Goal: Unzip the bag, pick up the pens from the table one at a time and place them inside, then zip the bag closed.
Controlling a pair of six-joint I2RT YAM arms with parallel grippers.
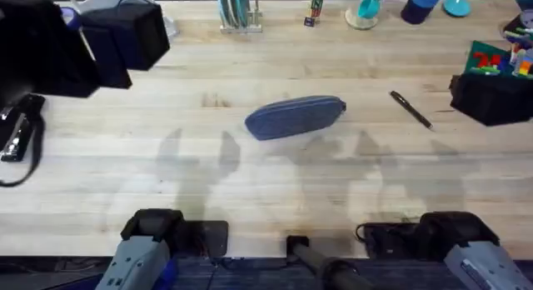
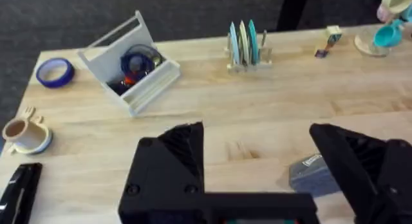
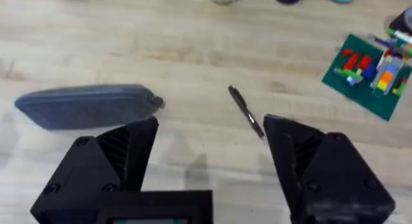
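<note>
**Bag shut, one pen out, both arms parked: the unzip comes first**

I am at the very start of the job. Going left to right across the light-wood surface (image 1: pixel 275 182): my left gripper (image 2: pixel 257 166) hangs above the wood with its black fingers spread wide and nothing between them. The grey-blue bag (image 1: pixel 295 117) lies on its side near the middle, closed as far as I can judge, with its zipper end pointing right. To the right of it, well apart, one dark pen (image 1: pixel 410 109) with a shiny clip lies at an angle on the bare wood. My right gripper (image 3: pixel 212 159) is likewise released and empty, looking down on both bag and pen.

I judge the step in hand to be unzipping. The next move calls for one gripper to pin the bag's body while the other finds the small pull at its right-hand end; the pull is tiny, so I expect a careful approach.

A pale tag shows on the bag's end in the left wrist view, but I cannot read any writing on it.
</note>
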